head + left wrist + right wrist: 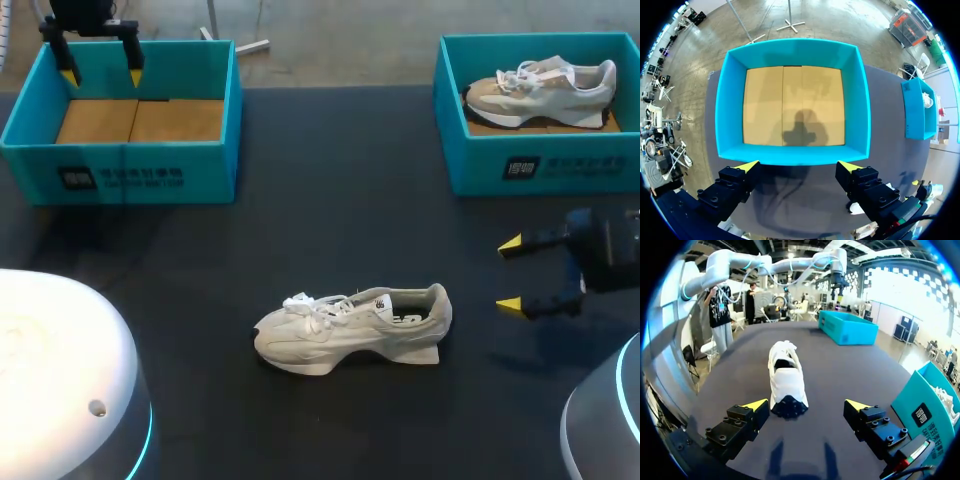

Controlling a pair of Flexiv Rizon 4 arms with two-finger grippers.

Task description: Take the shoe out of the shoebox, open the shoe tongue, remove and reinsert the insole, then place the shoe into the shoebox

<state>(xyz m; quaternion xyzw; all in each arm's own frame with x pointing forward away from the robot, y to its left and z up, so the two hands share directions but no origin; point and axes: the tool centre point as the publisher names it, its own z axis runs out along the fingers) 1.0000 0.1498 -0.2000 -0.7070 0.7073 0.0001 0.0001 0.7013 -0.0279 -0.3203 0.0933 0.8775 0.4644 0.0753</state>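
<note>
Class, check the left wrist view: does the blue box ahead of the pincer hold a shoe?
No, the blue box shows only its bare brown floor.

Two pale arms, black grippers tipped in yellow

The left gripper (799,166) and right gripper (806,405) share blocky black fingers studded with round socket screws, each ending in a bright yellow wedge, with a small red-and-green strip at one finger's base. The left arm (730,259) is smooth silvery-white tubing with thin cyan rings and slim cables alongside. The rounded white housing (60,370) at the near left carries a glowing cyan band.
</note>
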